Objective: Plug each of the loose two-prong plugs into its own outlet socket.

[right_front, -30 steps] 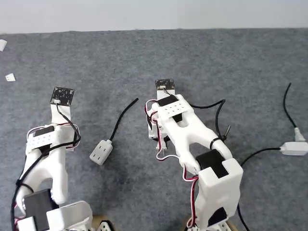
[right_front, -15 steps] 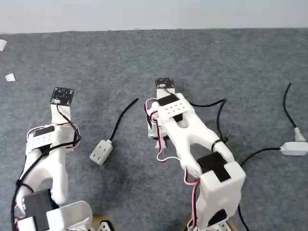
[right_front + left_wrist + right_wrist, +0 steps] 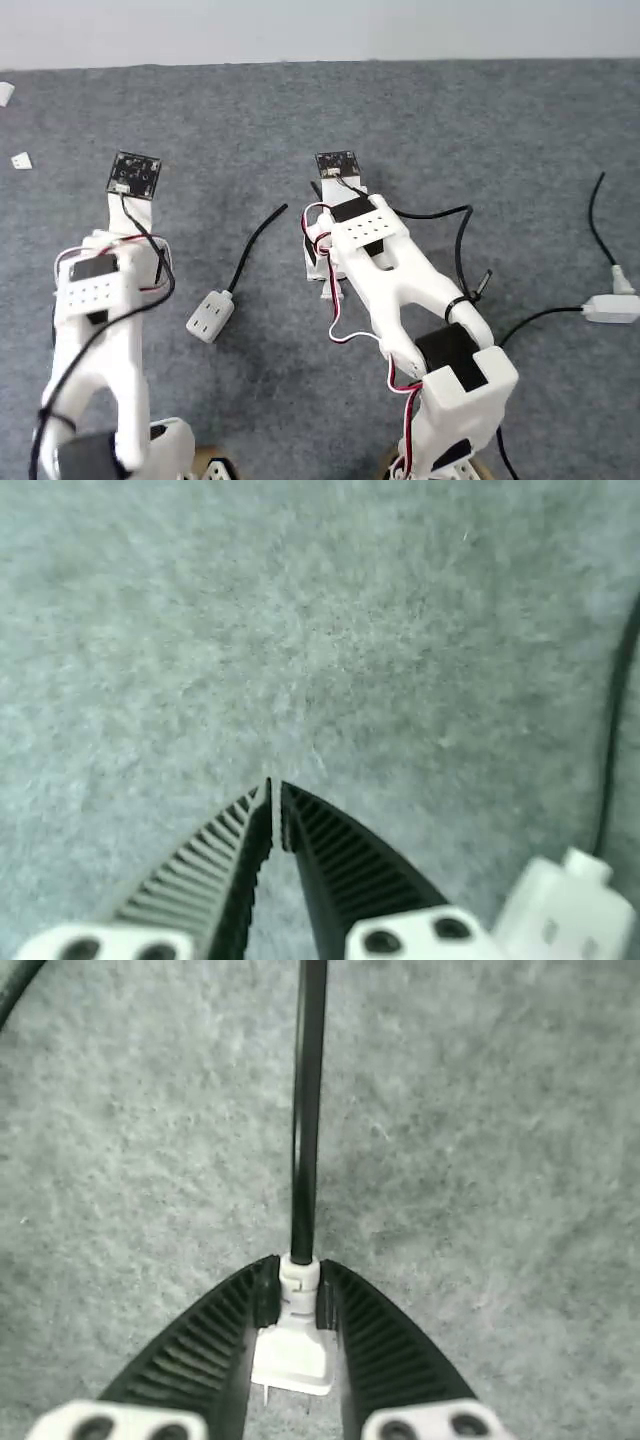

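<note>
Left pincer (image 3: 274, 795): closed to a narrow slit; nothing is held, and bare table (image 3: 450, 120) is seen beneath it.
Right pincer (image 3: 297, 1265): clamped on the plug (image 3: 292, 1355); the cord (image 3: 305, 1110) is led straight out ahead of the tips, and the prong end is turned back toward the wrist.
Socket (image 3: 210, 316): laid flat and untouched, near the left pincer on its side toward the right pincer.
Change: the left arm has been raised within the last second; the right arm has been shifted slightly forward with the plug kept.
Meaning: the plug is judged secured but not inserted; the socket is probably to be steadied next, and the plug re-aimed.
</note>
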Motion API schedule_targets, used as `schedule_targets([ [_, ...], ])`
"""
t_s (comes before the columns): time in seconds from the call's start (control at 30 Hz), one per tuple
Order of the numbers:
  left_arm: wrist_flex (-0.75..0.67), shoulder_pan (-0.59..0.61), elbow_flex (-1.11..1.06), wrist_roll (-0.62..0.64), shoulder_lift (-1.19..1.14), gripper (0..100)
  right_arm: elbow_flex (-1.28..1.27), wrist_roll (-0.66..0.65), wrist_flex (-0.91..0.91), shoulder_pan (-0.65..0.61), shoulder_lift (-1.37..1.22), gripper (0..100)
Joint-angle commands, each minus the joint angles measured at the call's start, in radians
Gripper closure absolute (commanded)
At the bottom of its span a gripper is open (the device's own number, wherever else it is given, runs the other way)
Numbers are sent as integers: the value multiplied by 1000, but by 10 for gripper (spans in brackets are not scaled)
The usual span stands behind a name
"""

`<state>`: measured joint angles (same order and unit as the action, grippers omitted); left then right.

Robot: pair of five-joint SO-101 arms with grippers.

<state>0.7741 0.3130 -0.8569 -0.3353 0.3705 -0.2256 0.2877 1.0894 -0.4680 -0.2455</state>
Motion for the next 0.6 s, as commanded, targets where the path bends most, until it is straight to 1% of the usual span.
schedule_targets([
  [0.0, 101, -52, -36, -23, 150, 983, 9, -12, -13, 12, 58, 990],
  [0.1, 203, -106, -62, -34, 195, 983, 6, -38, -13, 12, 58, 990],
  [0.23, 296, -117, -64, -40, 186, 979, 5, -41, -13, 13, 58, 990],
  [0.3, 305, -117, -68, -48, 184, 936, 5, -41, -15, 19, 58, 990],
  [0.37, 322, -118, -67, -38, 184, 860, 5, -43, -15, 19, 58, 990],
  [0.43, 338, -150, -64, -8, 186, 784, 5, -43, -15, 19, 58, 990],
  [0.47, 338, -163, -64, 8, 186, 763, 5, -43, -15, 19, 58, 990],
  [0.57, 333, -184, -67, 29, 184, 761, 5, -44, -15, 21, 58, 990],
])
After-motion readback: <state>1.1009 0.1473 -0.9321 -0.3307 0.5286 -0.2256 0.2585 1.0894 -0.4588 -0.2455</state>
